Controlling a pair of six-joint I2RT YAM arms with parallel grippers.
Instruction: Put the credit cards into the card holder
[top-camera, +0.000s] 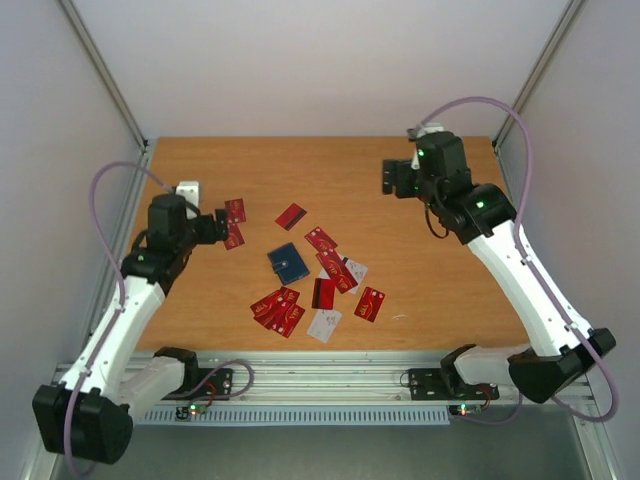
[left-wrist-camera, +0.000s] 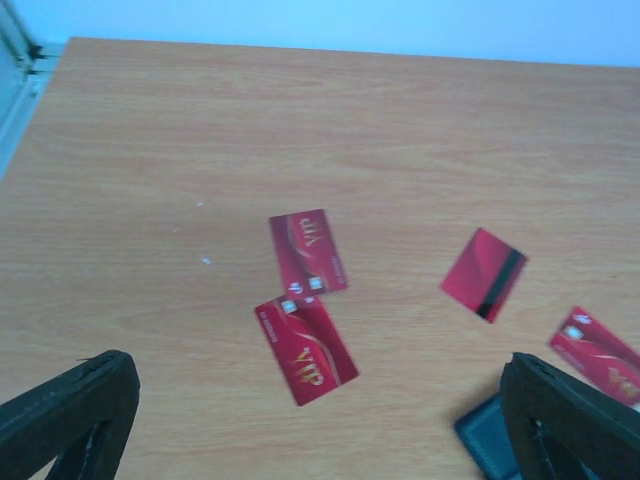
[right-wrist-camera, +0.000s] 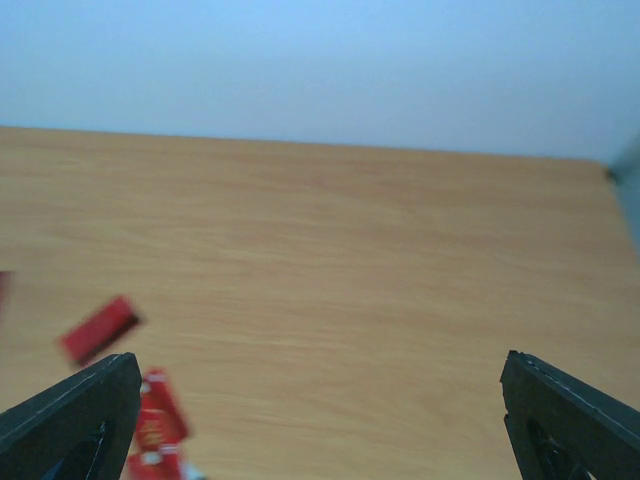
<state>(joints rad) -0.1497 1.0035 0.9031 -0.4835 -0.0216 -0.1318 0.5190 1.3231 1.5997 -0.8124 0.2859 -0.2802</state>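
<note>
Card holder (top-camera: 288, 263) shows whole only from above; left pincer (left-wrist-camera: 317, 358) and right pincer (right-wrist-camera: 318, 357) both gape, empty

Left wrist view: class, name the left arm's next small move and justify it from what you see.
Probably lower the left fingers onto the nearer red card: they stand open and empty, that card lies flat just ahead between them, and the card holder lies close by on the right.
</note>
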